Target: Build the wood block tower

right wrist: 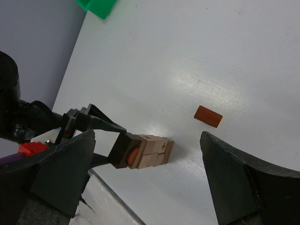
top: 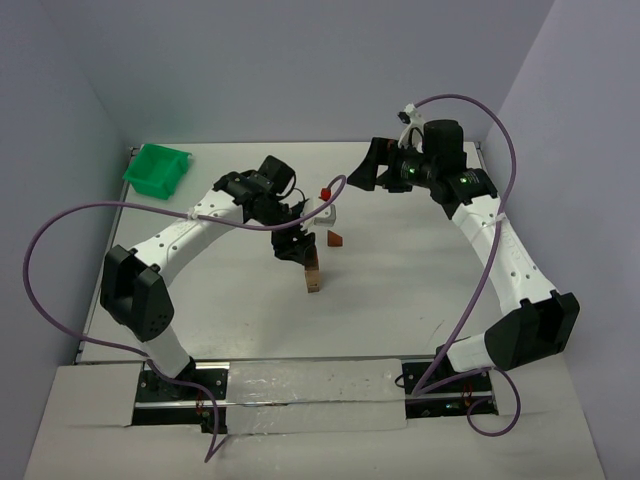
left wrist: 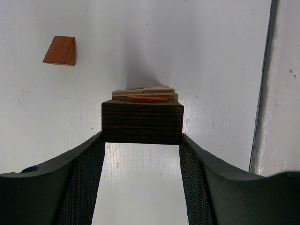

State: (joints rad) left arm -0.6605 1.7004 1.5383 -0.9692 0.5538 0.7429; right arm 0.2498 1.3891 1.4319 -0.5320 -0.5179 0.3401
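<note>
Two arms of mine reach over the white bench (top: 400,290) in the top view. My left gripper (top: 293,247) hangs right over the tower (top: 314,278), a narrow upright stack of tan and brown pieces standing directly under its tips. A reddish-brown wedge (top: 334,239) lies on the bench just beside that gripper, on the side toward my right arm, apart from the tower. My right gripper (top: 364,172) sits well away from the stack, beyond the wedge. A green bin (top: 157,168) stands in the far corner, well off on the left gripper's outer side.

From the left wrist, my left gripper is clenched on a dark brown block (left wrist: 142,123), one finger pressed against each of its sides. Just past the block show an orange-brown round piece (left wrist: 146,99) and the tan blocks of the tower, lined up with it. The wedge lies off to the left of the fingers, well clear of them.

From the right wrist, my right gripper is released, its fingers wide apart with nothing held. Out beyond them the tower shows with the dark brown block at its end, touching the stack and gripped by my left gripper. The wedge lies nearer my right-hand finger, apart from the tower. A corner of the green bin shows at the top edge.
</note>
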